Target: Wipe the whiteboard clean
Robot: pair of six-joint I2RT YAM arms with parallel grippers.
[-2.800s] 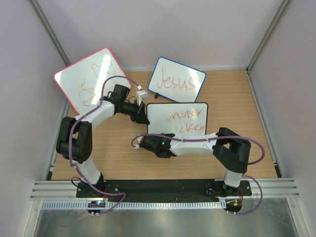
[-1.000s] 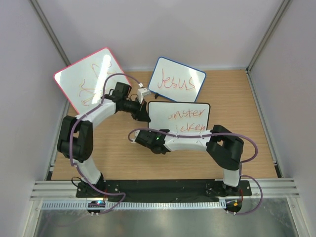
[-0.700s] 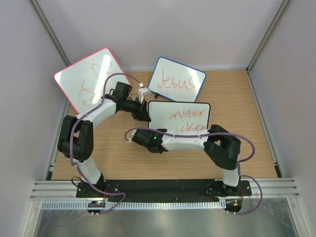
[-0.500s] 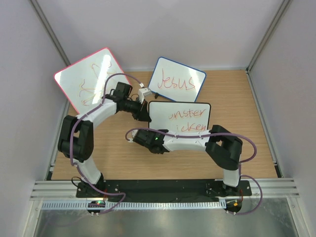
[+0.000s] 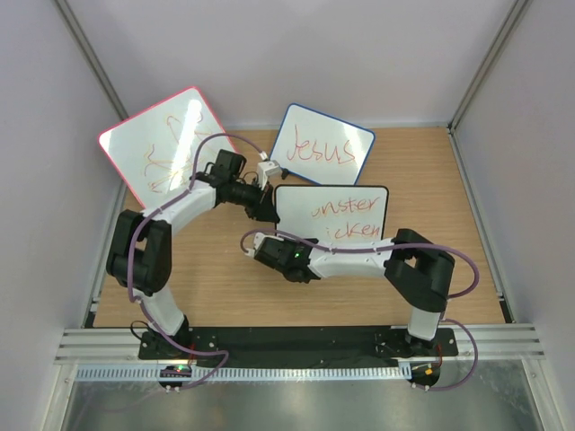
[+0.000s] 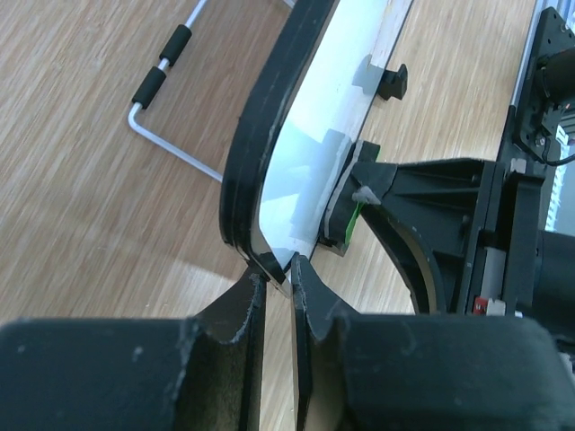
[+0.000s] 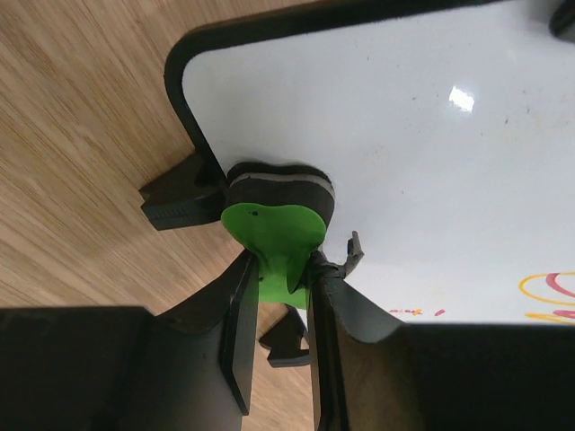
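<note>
The whiteboard (image 5: 334, 215) with a thin black frame stands tilted on the wooden table; orange writing remains on its right part, its left part is wiped white. My left gripper (image 5: 267, 208) is shut on the board's left edge (image 6: 260, 180) and steadies it. My right gripper (image 5: 266, 244) is shut on a green eraser (image 7: 274, 238) whose dark felt pad (image 7: 278, 187) presses on the board's lower left corner (image 7: 377, 135). A black foot (image 7: 180, 202) of the board shows beside the pad.
A blue-framed board reading "Jesus" (image 5: 321, 146) leans behind. A larger pink-red-framed board (image 5: 162, 144) with scribbles stands at the back left. A wire stand with black grips (image 6: 162, 90) lies on the table. Grey walls enclose the table.
My right gripper with the eraser swept left along the board's bottom, then back a little right. The whiteboard has shifted slightly right and up. My left gripper kept its hold.
</note>
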